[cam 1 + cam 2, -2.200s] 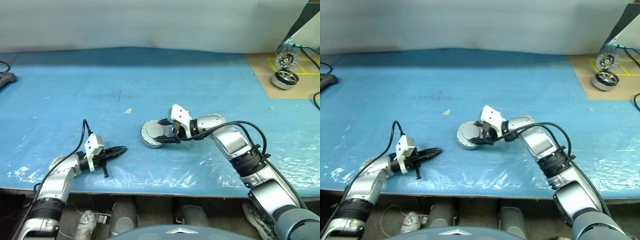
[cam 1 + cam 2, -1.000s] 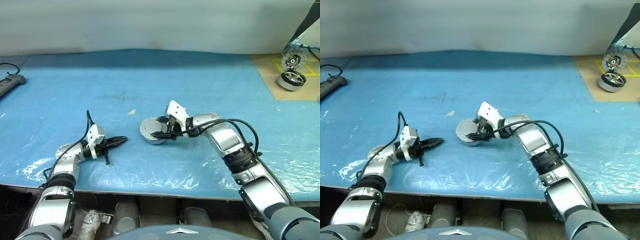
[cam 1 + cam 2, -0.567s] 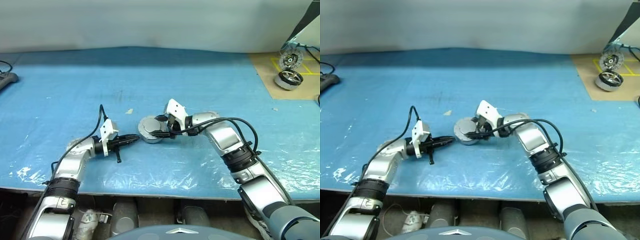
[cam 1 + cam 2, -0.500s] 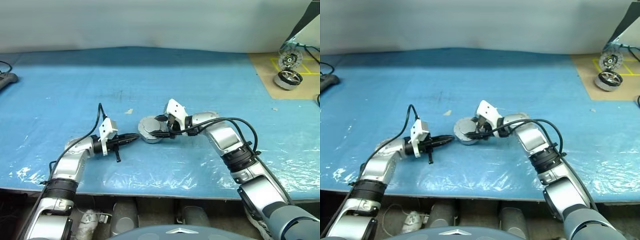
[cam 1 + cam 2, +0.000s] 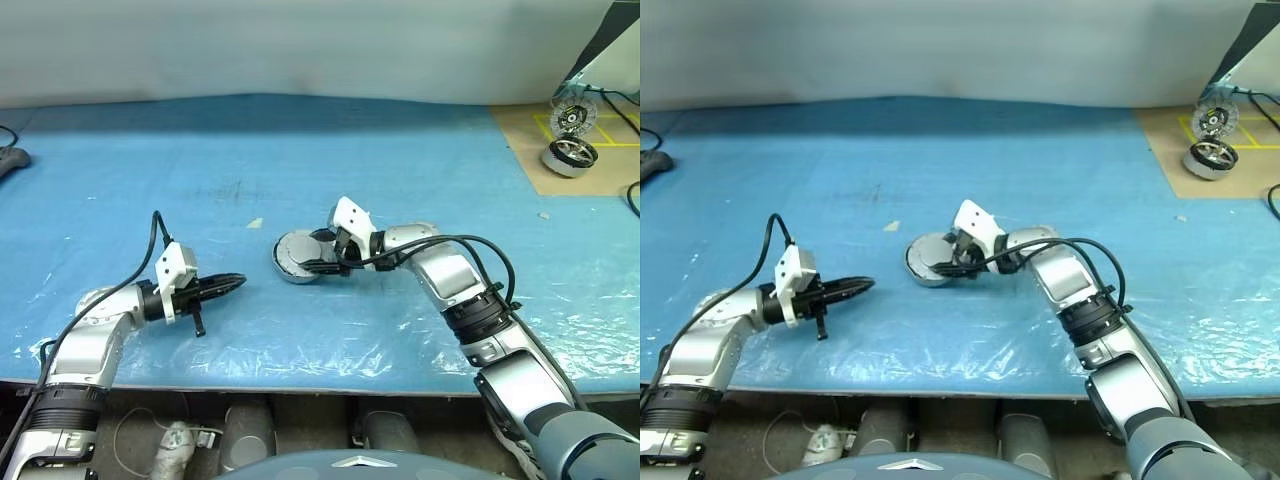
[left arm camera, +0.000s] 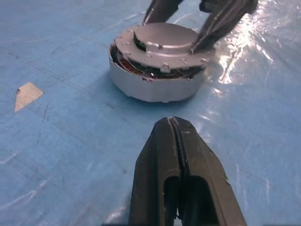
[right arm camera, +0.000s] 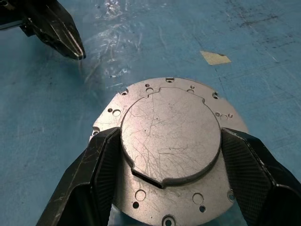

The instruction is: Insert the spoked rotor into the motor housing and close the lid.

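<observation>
Head views: the squat silver-rimmed motor housing [image 5: 297, 257] sits mid-bench on the blue plastic sheet [image 5: 300, 170], its smooth grey round lid [image 5: 930, 256] on top. The right gripper [image 5: 318, 256] straddles the lid, jaws spread around it. The left gripper [image 5: 228, 284] hovers apart, toward the bench's near left edge.

Left wrist view: jaws pressed shut, empty. The lid rides tilted — copper windings show beneath.

Right wrist view: fingers [image 7: 89, 181] flank the cap's raised centre. Risk: pressing unevenly could jam the lid askew.
</observation>
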